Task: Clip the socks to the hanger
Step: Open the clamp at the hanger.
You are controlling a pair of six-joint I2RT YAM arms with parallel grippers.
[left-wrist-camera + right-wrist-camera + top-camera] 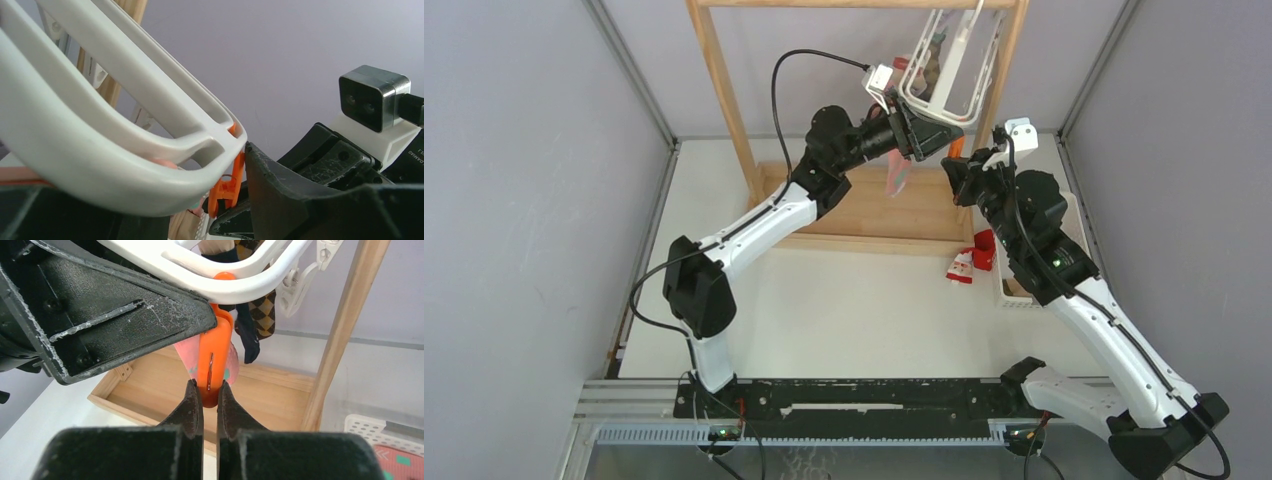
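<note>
The right gripper (210,392) is pinched shut on the orange clip (215,352) under the hanger (240,285), the pink sock (187,355) hangs just behind it, the left gripper (919,135) holds the hanger, and next the sock must slip into the clip.

The pink sock with teal dots (185,352) is mostly hidden behind the orange plastic clip (215,352); the white plastic drying hanger (235,284) runs off the top edge.
</note>
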